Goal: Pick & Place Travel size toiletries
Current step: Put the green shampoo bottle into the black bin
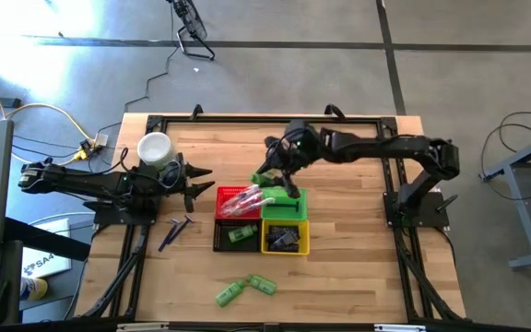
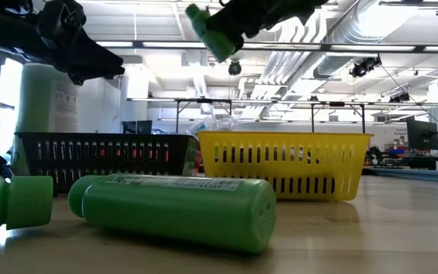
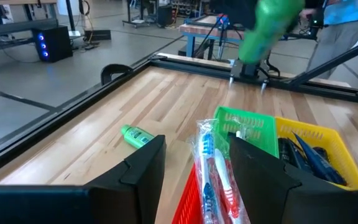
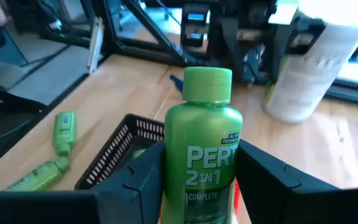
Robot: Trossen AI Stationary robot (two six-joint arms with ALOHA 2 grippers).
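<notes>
Your right gripper (image 4: 197,180) is clamped on a bright green plastic mini shampoo bottle (image 4: 201,165) with a ribbed screw cap and white lettering, held in the air over the small green basket (image 1: 289,204). Your left gripper (image 1: 194,183) waits at the table's left beside the white round cup (image 1: 155,148), fingers parted, holding nothing. Two more green bottles (image 1: 245,289) lie near the front edge.

High view straight down over the whole surface (image 1: 358,267), low view level at surface height, close behind green bottles (image 2: 177,211), wrist views looking past their own fingers, all sharing the baskets (image 1: 261,219).
</notes>
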